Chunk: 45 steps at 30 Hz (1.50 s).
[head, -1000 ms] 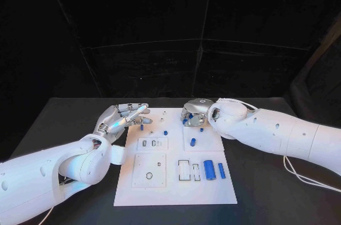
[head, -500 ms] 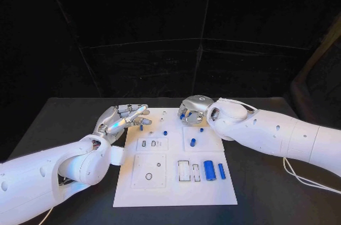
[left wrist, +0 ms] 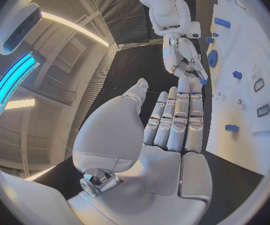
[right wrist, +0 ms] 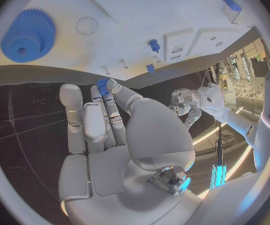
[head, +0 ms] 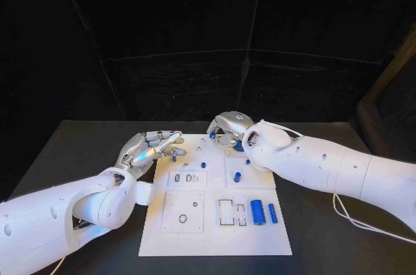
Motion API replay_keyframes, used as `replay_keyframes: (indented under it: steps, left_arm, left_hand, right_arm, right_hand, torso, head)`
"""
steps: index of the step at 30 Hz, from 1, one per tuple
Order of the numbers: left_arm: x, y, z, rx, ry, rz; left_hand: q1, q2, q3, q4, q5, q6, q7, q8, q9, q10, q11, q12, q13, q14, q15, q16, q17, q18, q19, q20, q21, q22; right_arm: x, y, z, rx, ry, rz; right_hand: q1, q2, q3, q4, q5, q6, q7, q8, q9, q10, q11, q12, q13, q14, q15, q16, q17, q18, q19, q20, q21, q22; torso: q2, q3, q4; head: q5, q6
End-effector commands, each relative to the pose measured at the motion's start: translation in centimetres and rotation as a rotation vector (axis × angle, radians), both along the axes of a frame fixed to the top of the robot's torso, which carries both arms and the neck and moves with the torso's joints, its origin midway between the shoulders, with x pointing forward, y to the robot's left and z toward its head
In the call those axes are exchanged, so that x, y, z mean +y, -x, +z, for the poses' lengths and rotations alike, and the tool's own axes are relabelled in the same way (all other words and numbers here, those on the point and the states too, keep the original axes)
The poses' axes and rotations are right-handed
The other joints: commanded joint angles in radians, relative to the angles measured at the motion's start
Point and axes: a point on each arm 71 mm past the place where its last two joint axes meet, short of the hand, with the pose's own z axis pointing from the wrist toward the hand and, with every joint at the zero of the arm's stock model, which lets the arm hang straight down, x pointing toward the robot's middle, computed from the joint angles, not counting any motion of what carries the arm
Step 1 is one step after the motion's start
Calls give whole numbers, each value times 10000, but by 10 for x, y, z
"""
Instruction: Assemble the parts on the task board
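— How do your two hands sit?
— Your left hand (head: 154, 147) hovers with fingers straight and held together, holding nothing. Your right hand (head: 227, 128) is low at the far end, pinching a small blue part (right wrist: 102, 86) at its fingertips.

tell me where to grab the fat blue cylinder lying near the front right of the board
Pinch the fat blue cylinder across its round sides at mid-length, fingers coming down from above. It lies flat on the task board, long axis toward the robot; the slim rod beside it leaves little room.
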Motion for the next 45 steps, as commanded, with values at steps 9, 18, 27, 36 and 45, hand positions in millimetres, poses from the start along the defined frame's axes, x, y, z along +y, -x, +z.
replay_keyframes:
  steps: [9, 18, 27, 36, 45]
  left_arm:
    - [-4, 1, 4, -72, 79, -254]
    - [-5, 1, 5, -68, 91, -296]
    - [-4, 0, 4, -38, 64, -276]
    - [-3, 0, 4, -11, 47, -268]
    - [0, -2, 3, -6, 11, -203]
  left_hand:
    - [4, 89, -8, -46, -8, -27, 53, -38, -10, 18, 51, -66, -16, -64, 20, -50, 18, 38, 13, 88, -53, -12]
    - [18, 100, -5, -65, -8, -28, 52, -42, -10, 16, 50, -73, -16, -66, 20, -58, 25, 38, 12, 89, -56, -15]
    - [40, 123, -6, -108, -9, -42, 60, -61, -12, -2, 59, -98, -20, -107, 33, -97, 37, 36, -5, 97, -72, -28]
    - [41, 128, -7, -113, -9, -44, 61, -64, -12, -4, 61, -102, -20, -115, 35, -105, 40, 35, -8, 98, -75, -30]
    - [43, 136, -6, -117, -9, -43, 61, -66, -12, -5, 61, -104, -20, -119, 36, -109, 42, 35, -10, 100, -77, -32]
  right_arm:
    - [18, -11, 0, 145, -106, -279]
    - [26, -15, -2, 294, 147, -405]
    - [28, -16, -4, 260, 607, -403]
    - [26, -15, -3, 36, 748, -497]
    - [24, -12, 1, -369, 438, -544]
  right_hand:
    - [-46, -169, 93, 79, 38, -30, 23, -34, -8, 25, -35, -23, -6, 206, -3, 64, 8, -152, -58, 60, 70, 12]
    - [-53, -182, 145, 112, 42, -48, 21, -38, -9, -7, -33, -32, -9, 202, 2, 69, 1, -152, -57, 63, 84, 26]
    - [-42, -189, 182, 120, 44, -59, 18, -40, -10, -23, -32, -34, -10, 199, 8, 67, -13, -149, -61, 60, 89, 27]
    - [-33, -216, 217, 122, 59, -61, 18, -36, -8, -30, -31, -30, -9, 197, 10, 71, -16, -151, -62, 59, 99, 36]
    - [-68, -316, 276, 161, 126, -67, 27, -31, -5, -36, -24, -21, -6, 197, 15, 96, 2, -151, -73, 62, 116, 41]
  torso:
    - [202, -41, 139]
    - [284, -44, 180]
    - [319, -38, 178]
    - [342, -52, 172]
    - [367, -50, 156]
  head:
    - [-47, 81]
    - [-84, 99]
    - [-71, 81]
    - [-47, 98]
    - [-50, 106]
